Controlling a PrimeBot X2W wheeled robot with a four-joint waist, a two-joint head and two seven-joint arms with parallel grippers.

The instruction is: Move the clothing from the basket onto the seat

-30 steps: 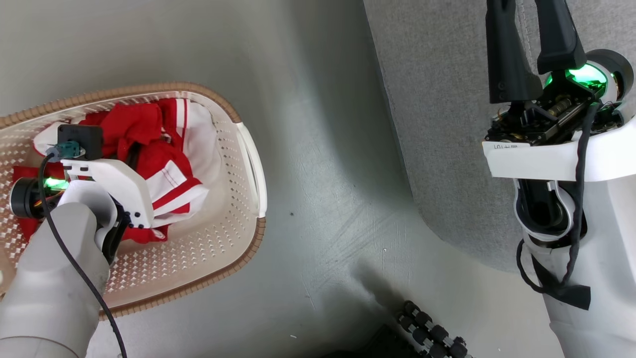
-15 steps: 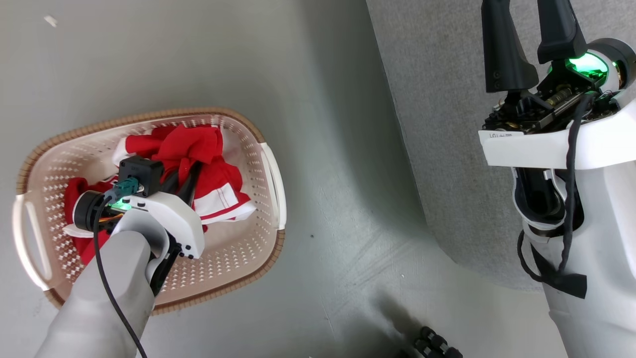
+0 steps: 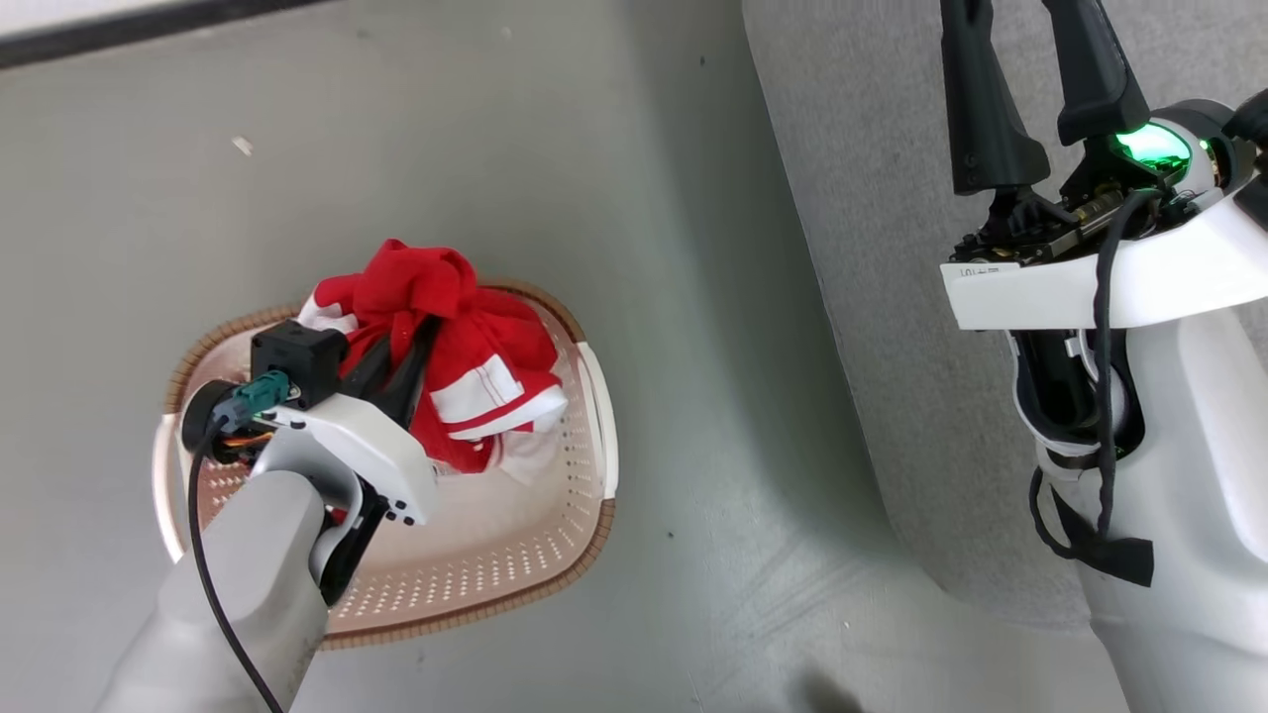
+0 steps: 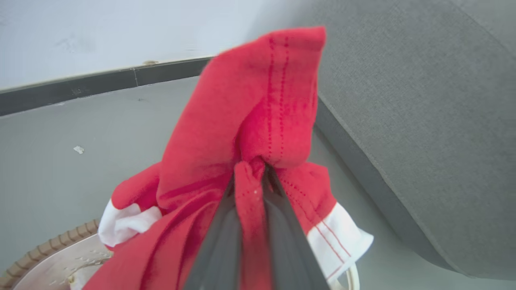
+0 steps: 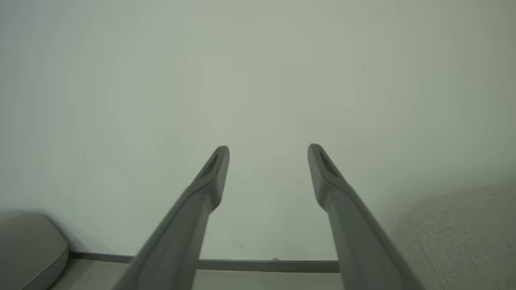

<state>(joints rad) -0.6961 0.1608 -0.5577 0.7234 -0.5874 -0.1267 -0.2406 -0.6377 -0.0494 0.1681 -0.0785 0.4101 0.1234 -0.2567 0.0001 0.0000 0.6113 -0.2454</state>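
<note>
Your left gripper, clenched on the clothing, has hoisted it partly out of the basket, so the seat looks next; your right gripper gapes empty.

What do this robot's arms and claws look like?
Left claw and right claw: two long dark fingers each. Pale grey forearms, white wrist shells. Left arm carries a black cable with a teal plug; right wrist glows green, black cables hanging.
</note>
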